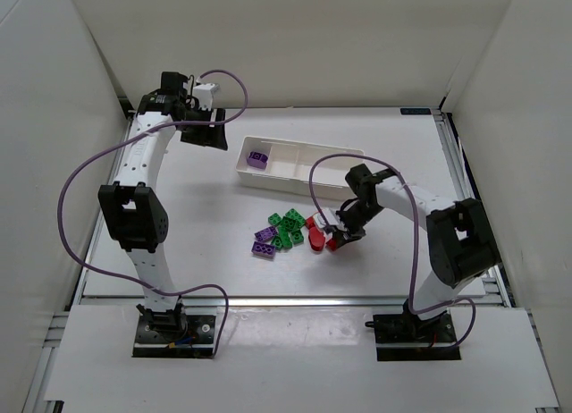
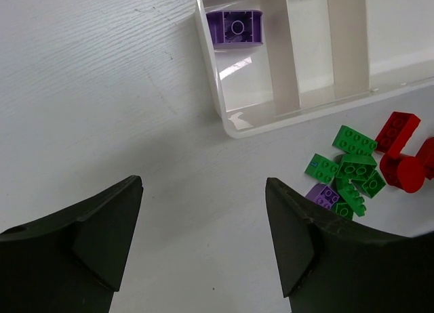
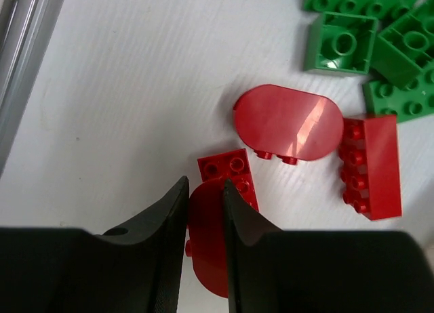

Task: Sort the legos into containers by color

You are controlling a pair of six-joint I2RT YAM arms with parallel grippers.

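Three compartments are being offered by the long white tray, which is lying on the desk beyond and slightly left of the right gripper. The left gripper is being held spread and empty near the tray's left end, where one purple brick is lying. The loose bricks are being worked by the nearer right arm, whose gripper is being pinched onto a red rounded piece.
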